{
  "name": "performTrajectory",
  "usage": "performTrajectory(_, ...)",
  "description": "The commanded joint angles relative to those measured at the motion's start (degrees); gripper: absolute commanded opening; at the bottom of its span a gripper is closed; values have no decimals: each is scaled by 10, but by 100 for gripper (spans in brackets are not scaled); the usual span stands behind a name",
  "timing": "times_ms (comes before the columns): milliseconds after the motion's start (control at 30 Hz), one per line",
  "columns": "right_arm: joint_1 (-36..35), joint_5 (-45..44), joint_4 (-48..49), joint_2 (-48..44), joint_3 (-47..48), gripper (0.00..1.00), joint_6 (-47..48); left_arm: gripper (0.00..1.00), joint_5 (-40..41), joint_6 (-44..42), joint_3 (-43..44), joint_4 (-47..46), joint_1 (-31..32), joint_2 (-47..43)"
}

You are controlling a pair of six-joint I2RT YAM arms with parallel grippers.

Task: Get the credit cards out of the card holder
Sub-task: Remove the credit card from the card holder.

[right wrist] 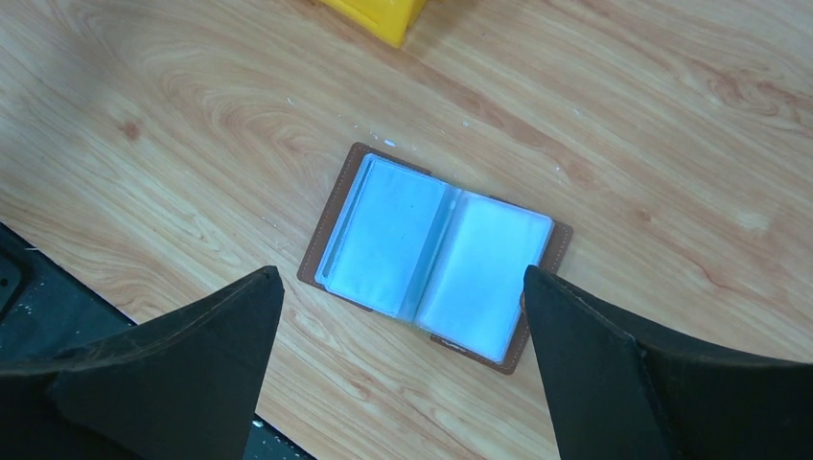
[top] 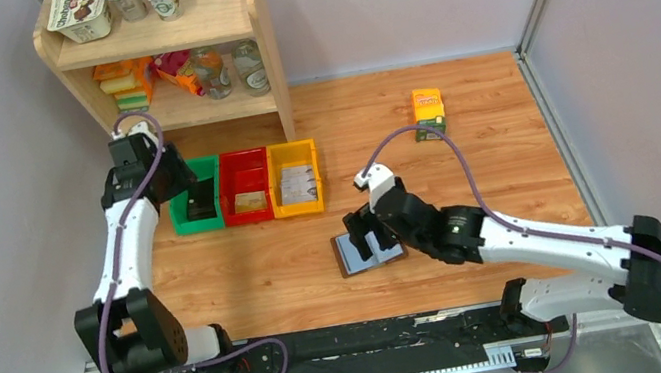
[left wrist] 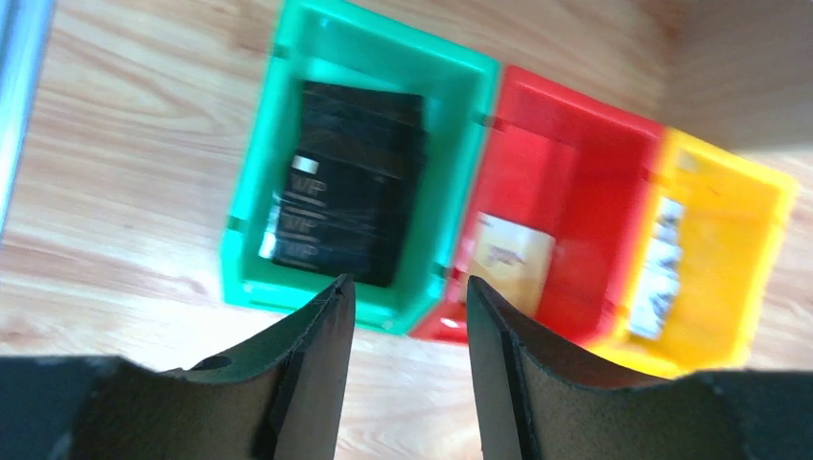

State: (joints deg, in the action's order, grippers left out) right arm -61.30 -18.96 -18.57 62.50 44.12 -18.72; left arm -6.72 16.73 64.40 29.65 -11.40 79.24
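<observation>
The left jaws stand apart with nothing between them; their two dark fingers (left wrist: 307, 374) rise from the bottom edge of the left wrist view. In the gap between them show the lower wall of the green bin (left wrist: 251, 192) and the lower corner of the red bin (left wrist: 537, 182) next to it. The credit cards (left wrist: 350, 182), dark with some pale lettering too blurred to read, lie stacked flat in the green bin, above the finger on the left of the frame. A tan card-like piece (left wrist: 513, 259) lies in the red bin, and to its right a pale printed piece (left wrist: 662, 259) lies in the yellow bin (left wrist: 729, 259).

The right jaws are spread wide and grip nothing; their fingers (right wrist: 614, 374) fill the lower corners of the right wrist view. Between them, on the wooden table (right wrist: 192, 125), lies the card holder (right wrist: 431, 254), open flat with its pale blue clear sleeves facing up and its brown leather edge showing all round. The fingers hang above it, apart from it.

In the top view the card holder (top: 358, 253) sits near the middle of the table, well apart from the three bins at centre left. An orange-green carton (top: 428, 112) stands towards the upper right, and a wooden shelf (top: 182, 49) holding cups and jars fills the upper left.
</observation>
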Motion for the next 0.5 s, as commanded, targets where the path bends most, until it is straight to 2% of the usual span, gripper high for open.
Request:
performTrajectory(0, 4, 21, -119, 95, 86, 99, -53, 54, -6, 30, -37, 33, 79, -89)
performTrajectory(100, 5, 52, -153, 159, 119, 97, -77, 56, -8, 50, -81, 25, 145, -163)
performTrajectory(267, 7, 67, -183, 231, 146, 94, -94, 57, 1, 109, -150, 23, 274, -234)
performTrajectory(467, 16, 98, -180, 280, 168, 91, -90, 58, 36, 186, -204, -33, 410, -231)
